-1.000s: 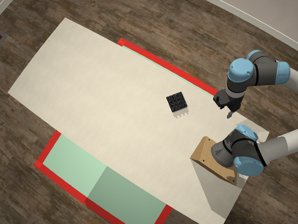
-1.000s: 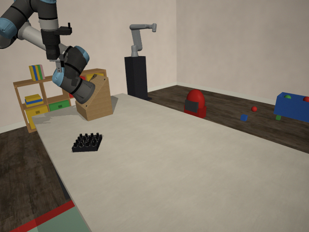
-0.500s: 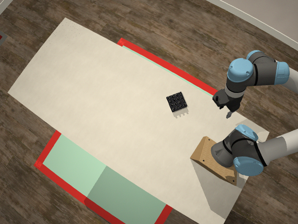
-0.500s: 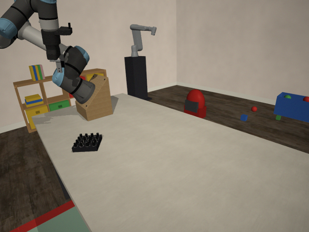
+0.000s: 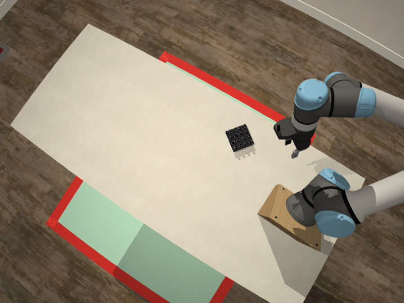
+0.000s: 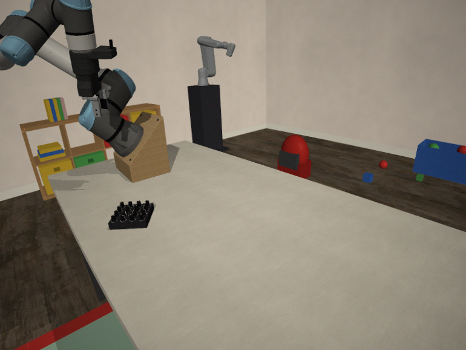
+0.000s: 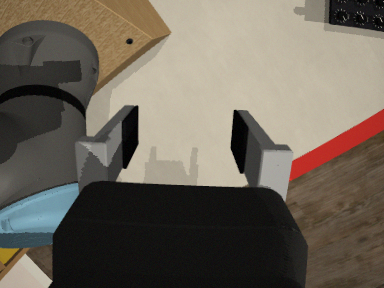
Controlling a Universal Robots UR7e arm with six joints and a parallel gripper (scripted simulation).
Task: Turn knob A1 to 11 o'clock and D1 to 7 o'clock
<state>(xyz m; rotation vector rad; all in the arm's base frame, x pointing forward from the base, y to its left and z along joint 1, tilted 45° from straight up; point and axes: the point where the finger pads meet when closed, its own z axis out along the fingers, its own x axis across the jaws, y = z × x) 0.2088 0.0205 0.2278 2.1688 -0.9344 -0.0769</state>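
Black knob box [image 5: 239, 137] [image 6: 128, 216] [image 7: 357, 12] on the pale table [image 5: 143, 125] [image 6: 263, 244] [image 7: 200, 65], knobs up, standing level as far as the views tell. Four rows of four knobs. White lines and printed names too small to read; which marks A1 and D1 point at, cannot tell. Wrist view catches only part of the box, at its upper right corner.

Gripper [image 5: 291, 148] [image 6: 100, 103] [image 7: 185, 127] wide apart, nothing between the dark pads [image 7: 131, 137]. It hangs above the table, well apart from the box, on the side toward the arm's mount. Fingers point downward in the exterior view. A shadow with two prongs lies on the table in the wrist view.

Arm [image 5: 312, 96] [image 6: 78, 22] [image 7: 50, 50] grey with light blue caps, its foot on a sloped wooden wedge [image 5: 273, 202] [image 6: 150, 158] [image 7: 120, 30]. Wedge near one end of the table.

Below the table, a green mat [image 5: 97, 207] with red edging, part of it shaded. Background, exterior view: wooden shelf [image 6: 37, 122] with books [image 6: 55, 109] on top; a second, smaller grey arm on a black plinth [image 6: 204, 112]; red egg shape [image 6: 295, 150] on the floor; blue bin [image 6: 440, 161] at the right edge, small blue cube [image 6: 367, 177] and red ball [image 6: 383, 164] near it.
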